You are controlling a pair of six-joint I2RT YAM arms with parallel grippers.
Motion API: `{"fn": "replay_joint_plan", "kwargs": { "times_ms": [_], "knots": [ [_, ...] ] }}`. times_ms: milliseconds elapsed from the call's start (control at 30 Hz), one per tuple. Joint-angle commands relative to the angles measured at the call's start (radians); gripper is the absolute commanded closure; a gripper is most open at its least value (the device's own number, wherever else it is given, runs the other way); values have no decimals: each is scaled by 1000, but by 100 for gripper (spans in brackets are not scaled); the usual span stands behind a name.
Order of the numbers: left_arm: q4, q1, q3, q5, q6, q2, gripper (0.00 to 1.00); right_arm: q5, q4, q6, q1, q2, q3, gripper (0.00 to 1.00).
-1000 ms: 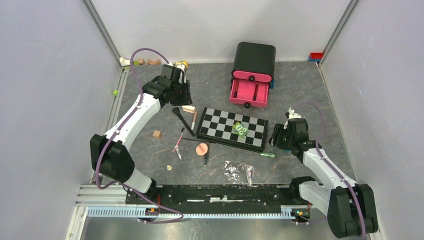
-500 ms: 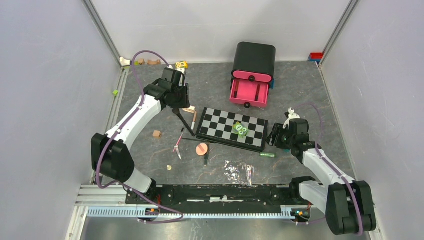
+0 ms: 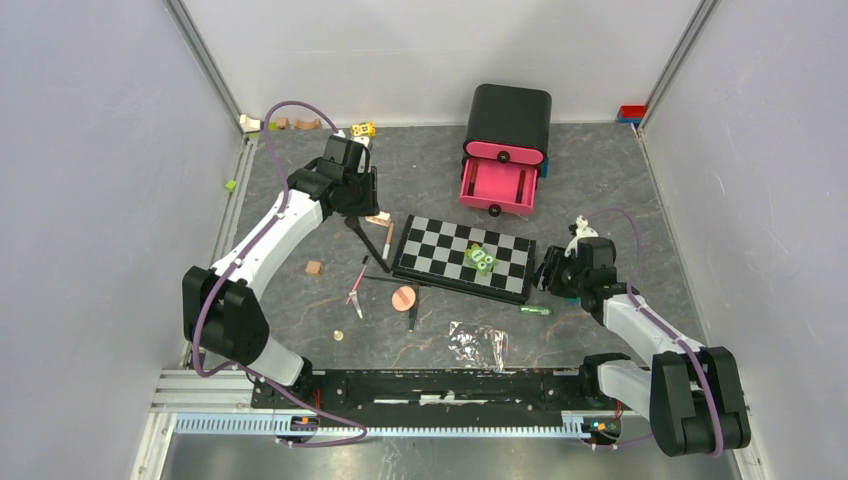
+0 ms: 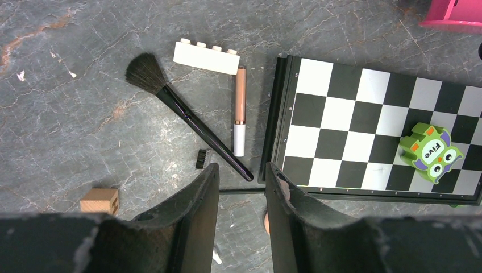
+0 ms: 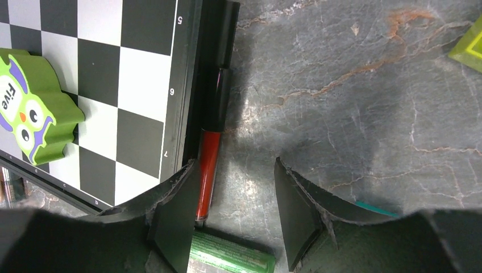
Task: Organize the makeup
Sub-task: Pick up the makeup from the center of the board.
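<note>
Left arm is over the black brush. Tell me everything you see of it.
The black brush lies flat on the grey table, diagonal in the left wrist view. Fluffy dark bristles at the upper-left end; glossy black ferrule and slim handle run down-right, ending just short of the chequered board. A peach-and-white tube lies close beside the handle, contact unclear. The left gripper is open above its tip, not holding it.

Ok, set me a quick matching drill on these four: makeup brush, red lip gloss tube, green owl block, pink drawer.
1 makeup brush
2 red lip gloss tube
3 green owl block
4 pink drawer

a on the chequered board
b pulled open
c on the table, left of the board
d against the board's right end

Pairs: 1-c, 2-d, 3-a, 4-b
</note>
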Motion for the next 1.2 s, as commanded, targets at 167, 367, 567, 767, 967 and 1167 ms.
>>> {"fn": "replay_joint_plan", "kwargs": {
  "times_ms": [167,367,567,767,967,1167],
  "knots": [
    [32,0,1,-18,57,-5,58,47,25,-9,2,41,-15,46],
    [32,0,1,-15,58,-3,58,121,-14,-37,1,51,2,51],
    [31,0,2,-17,59,-3,58,182,-56,-57,1,17,27,55],
    [30,-1,3,-14,60,-1,58,104,-14,-36,3,-56,31,52],
    [30,0,5,-9,58,1,58,12,40,-19,1,-26,20,49],
    [24,0,6,-11,61,4,58,-13,64,-9,3,17,6,49]
  ]
}}
